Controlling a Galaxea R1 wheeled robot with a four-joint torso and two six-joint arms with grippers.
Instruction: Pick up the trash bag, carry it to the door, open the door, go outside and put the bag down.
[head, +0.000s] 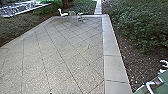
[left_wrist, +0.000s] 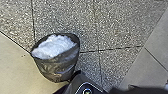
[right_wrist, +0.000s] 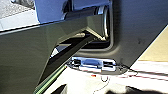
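The trash bag (left_wrist: 57, 67) is near me over the speckled paving (left_wrist: 125, 27), its mouth open on white filling (left_wrist: 53, 47). I judge it light, soft and a little slippery, apt to spill if tipped; I'd take it by the rim (left_wrist: 77, 40), bunched together. Part of its underside is hard to make out, so I can't tell whether it hangs or stands. Nor can I tell how either claw is set, or whether one holds the bag. A green-and-white shape (head: 156, 83), near right, is cut off.
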